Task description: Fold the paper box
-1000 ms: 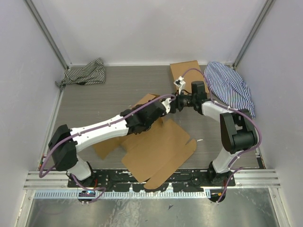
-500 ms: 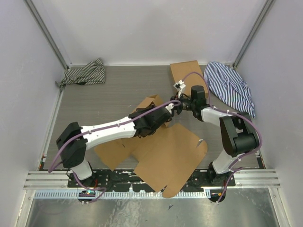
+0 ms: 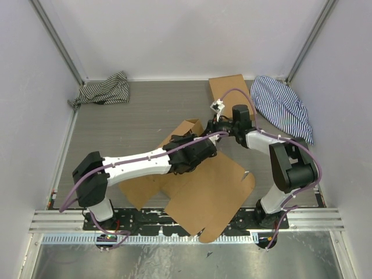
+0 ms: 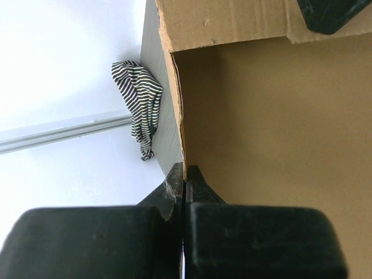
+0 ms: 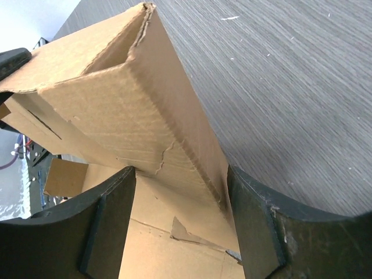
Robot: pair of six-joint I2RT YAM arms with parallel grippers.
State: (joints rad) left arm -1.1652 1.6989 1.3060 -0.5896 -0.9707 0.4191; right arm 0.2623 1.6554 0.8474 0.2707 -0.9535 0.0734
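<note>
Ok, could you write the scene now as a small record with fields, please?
paper box: partly folded, one flap raised, on the table
left pincer: shut on an edge of the paper box
right pincer: open, astride the flap
back left: black-and-white striped cloth
back right: small cardboard box, blue striped cloth

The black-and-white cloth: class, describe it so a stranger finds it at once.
On the table, look to the far left corner. A crumpled cloth lies there. Bold black-and-white stripes separate it from the fine blue-striped cloth at far right.
</note>
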